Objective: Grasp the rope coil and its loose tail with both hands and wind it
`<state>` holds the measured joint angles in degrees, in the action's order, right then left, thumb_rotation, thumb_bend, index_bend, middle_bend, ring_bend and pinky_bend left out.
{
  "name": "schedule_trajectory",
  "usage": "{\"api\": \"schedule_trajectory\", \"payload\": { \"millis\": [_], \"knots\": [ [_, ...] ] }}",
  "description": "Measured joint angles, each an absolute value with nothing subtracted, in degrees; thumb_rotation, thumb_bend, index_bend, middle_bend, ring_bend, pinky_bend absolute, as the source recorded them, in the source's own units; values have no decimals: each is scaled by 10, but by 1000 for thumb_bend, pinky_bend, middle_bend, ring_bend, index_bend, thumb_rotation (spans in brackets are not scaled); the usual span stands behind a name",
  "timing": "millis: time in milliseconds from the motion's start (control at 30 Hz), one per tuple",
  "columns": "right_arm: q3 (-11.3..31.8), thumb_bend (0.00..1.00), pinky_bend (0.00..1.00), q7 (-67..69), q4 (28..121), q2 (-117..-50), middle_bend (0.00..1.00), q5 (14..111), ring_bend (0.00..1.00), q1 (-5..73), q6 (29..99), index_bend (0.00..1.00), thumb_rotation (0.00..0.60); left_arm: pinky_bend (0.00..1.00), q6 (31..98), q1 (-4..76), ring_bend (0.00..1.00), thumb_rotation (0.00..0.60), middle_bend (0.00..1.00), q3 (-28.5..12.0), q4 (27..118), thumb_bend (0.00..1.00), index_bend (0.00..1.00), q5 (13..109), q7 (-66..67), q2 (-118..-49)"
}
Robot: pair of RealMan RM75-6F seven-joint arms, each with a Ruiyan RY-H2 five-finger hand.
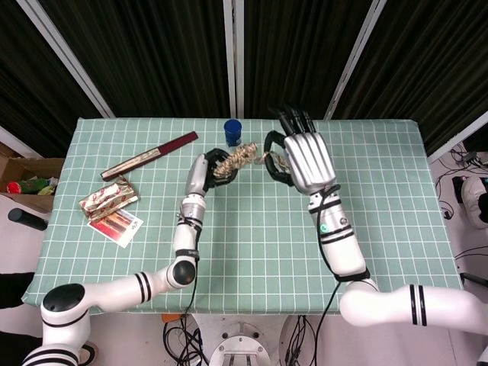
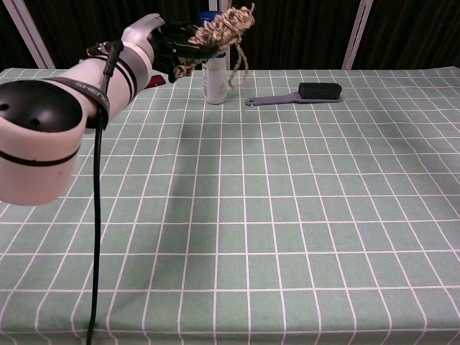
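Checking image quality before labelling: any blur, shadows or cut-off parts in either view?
Head view: sharp and evenly lit, the right hand looming large near the lens. Chest view: the left arm fills the corner, soft shadow bands cross the tablecloth, and the rope coil touches the top edge.
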<state>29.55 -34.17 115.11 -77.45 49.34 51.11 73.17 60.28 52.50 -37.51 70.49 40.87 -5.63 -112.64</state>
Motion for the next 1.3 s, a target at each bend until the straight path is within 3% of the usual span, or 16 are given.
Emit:
{"api": "schedule_trajectory", "payload": {
  "millis": [267, 467, 800, 1300],
  "knots": [
    [229, 477, 0, -293, 1189, -749, 143, 592, 0, 456, 749, 986, 600, 827, 639, 490, 727, 600, 811, -437, 761, 452, 759, 404, -155, -1112],
    [167, 477, 0, -248, 1197, -736, 143, 663, 0, 405, 768, 989, 600, 825, 640, 443, 728, 600, 812, -459, 839, 452, 759, 431, -262, -1090],
    [99, 477, 0, -162, 1169, -723, 144, 746, 0, 322, 807, 996, 600, 825, 596, 364, 729, 600, 815, -441, 931, 452, 759, 535, -427, -1034],
    [81, 477, 0, -72, 1098, -721, 144, 748, 0, 260, 811, 1000, 600, 832, 534, 306, 730, 600, 817, -408, 963, 452, 759, 688, -710, -962]
  ]
}}
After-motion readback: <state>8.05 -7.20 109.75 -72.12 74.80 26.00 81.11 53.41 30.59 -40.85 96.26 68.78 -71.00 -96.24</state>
